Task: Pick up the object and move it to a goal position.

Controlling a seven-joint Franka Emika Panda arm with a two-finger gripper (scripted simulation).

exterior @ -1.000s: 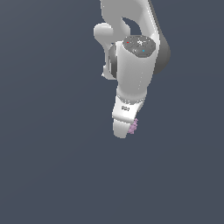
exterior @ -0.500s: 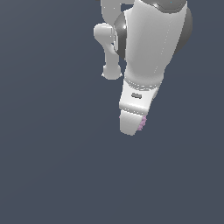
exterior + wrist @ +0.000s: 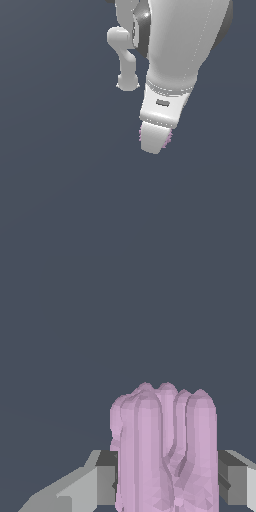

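Note:
The object (image 3: 165, 451) is a pale pink-lilac ribbed block that fills the space between my two fingers in the wrist view. My gripper (image 3: 167, 476) is shut on it, with a grey pad pressed against each side. In the exterior view the white gripper (image 3: 154, 142) covers most of the object (image 3: 168, 138); only thin pink slivers peek out at both sides of the fingers. The arm reaches down from the top of that view, and the block hangs above the dark floor.
Plain dark grey-blue ground (image 3: 60, 190) spreads all around. The arm's white links (image 3: 125, 55) and large wrist housing (image 3: 180, 45) fill the upper part of the exterior view. No goal marker shows.
The arm has swung closer to the exterior camera and looms larger. The gripper has shifted slightly toward the exterior view's right, carrying the block with it.

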